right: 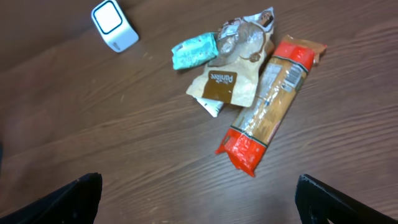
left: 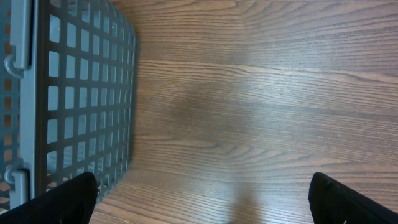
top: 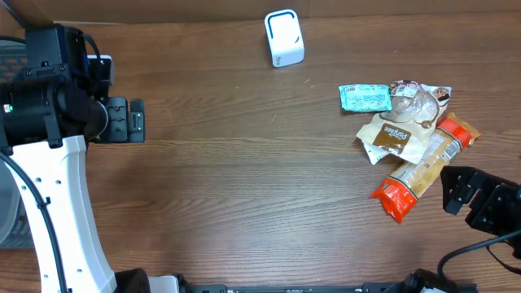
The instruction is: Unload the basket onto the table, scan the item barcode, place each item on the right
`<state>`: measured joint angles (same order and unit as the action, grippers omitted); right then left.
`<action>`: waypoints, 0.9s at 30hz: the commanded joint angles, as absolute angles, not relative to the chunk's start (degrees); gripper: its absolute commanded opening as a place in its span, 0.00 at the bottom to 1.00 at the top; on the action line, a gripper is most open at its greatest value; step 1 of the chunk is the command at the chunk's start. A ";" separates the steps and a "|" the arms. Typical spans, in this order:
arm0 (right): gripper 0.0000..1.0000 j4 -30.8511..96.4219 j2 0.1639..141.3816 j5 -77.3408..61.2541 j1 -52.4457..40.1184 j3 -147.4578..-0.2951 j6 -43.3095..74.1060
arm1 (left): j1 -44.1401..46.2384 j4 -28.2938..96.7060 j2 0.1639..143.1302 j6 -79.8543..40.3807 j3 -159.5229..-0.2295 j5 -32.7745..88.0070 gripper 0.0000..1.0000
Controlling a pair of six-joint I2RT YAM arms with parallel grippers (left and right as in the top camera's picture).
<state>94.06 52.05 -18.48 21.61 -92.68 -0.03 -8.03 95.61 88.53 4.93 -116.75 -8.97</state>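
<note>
A white scanner cube with a blue outline [top: 283,38] [right: 115,25] stands at the table's far edge. The items lie in a pile at the right: a teal packet [top: 365,98] [right: 194,51], a white packet, a beige pouch with a clear window and a brown label [top: 395,137] [right: 227,84] and a long orange-red packet [top: 425,167] [right: 270,106]. My right gripper [top: 466,191] [right: 199,202] is open, just near of the long packet's red end and holding nothing. My left gripper [top: 134,120] [left: 202,202] is open over bare wood at the far left.
A grey mesh basket [left: 81,93] [top: 10,220] sits at the left table edge, right beside the left gripper's left finger. Wood tabletop [top: 244,163] stretches between the two arms.
</note>
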 commanded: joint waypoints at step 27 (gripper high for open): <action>1.00 75.61 45.06 -19.46 17.32 -86.39 -1.96 | -8.27 95.53 88.77 6.02 -116.99 -8.71 0.99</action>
<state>79.83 48.56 -21.65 19.66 -90.37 -1.37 -8.03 95.61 88.53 4.93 -116.75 -8.97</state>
